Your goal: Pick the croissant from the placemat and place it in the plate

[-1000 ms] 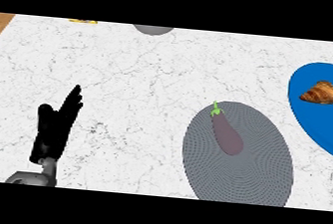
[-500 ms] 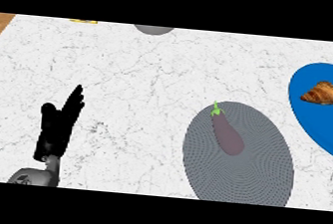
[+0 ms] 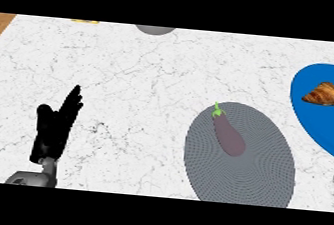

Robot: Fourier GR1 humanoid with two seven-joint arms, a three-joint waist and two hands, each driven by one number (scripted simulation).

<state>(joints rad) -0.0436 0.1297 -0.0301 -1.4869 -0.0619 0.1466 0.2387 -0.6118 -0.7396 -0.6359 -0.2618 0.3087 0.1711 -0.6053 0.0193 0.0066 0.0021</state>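
Now, head view: one view only.
My left hand (image 3: 53,129): fingers straight, holding nothing, resting low on the table (image 3: 143,77).
My right hand: out of sight.
Croissant (image 3: 327,94): on the blue placemat (image 3: 318,125) at the right edge, well apart from my hand.
Grey disc (image 3: 247,179): carries an eggplant (image 3: 228,136).
Change: none over the last second; I judge the pick not begun.
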